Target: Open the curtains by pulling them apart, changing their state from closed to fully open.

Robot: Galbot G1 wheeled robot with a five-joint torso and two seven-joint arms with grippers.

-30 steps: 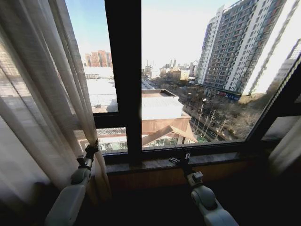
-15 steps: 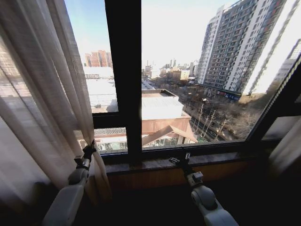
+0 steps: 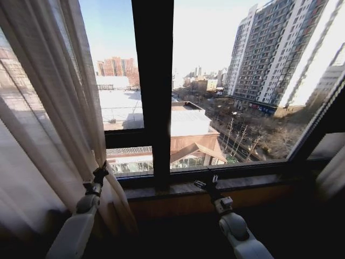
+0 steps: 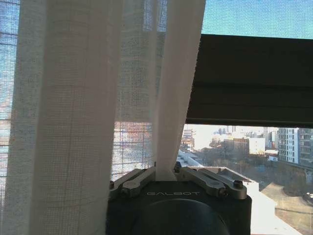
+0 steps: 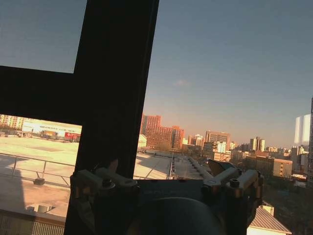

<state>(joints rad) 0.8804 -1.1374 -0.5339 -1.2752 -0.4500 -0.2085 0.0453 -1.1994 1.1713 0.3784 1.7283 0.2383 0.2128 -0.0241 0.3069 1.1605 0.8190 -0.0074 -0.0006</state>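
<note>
A: Where are the curtains (image 3: 48,108) right now?

B: In the head view one sheer cream panel is bunched along the left side of the frame, from the top edge down to the lower left. Its pleats slant down and inward toward the window sill (image 3: 178,188). A second bit of pale fabric (image 3: 331,178) shows at the right edge, low down. The glass between them is uncovered, with the dark window frame (image 3: 153,86) standing upright in the middle.

A: And the left claw (image 3: 101,172)?

B: It sits at the lower left of the head view, right against the inner edge of the left panel. In the left wrist view the left claw (image 4: 166,172) has its fingers drawn together on that edge of the fabric, and the cloth rises out from between them toward the top of the frame.

A: So it has hold of the cloth?

B: Yes, pinched closed on the curtain hem.

A: The right claw (image 3: 207,182)?

B: Lower centre of the head view, just above the sill, clear of any fabric. In the right wrist view the right claw (image 5: 166,178) has its fingers (image 5: 98,178) spread wide to either side, holding nothing, with the dark frame bar and the city skyline behind.

A: What lies outside?

B: Low rooftops in the centre, and a tall apartment block (image 3: 269,54) at the upper right.
</note>
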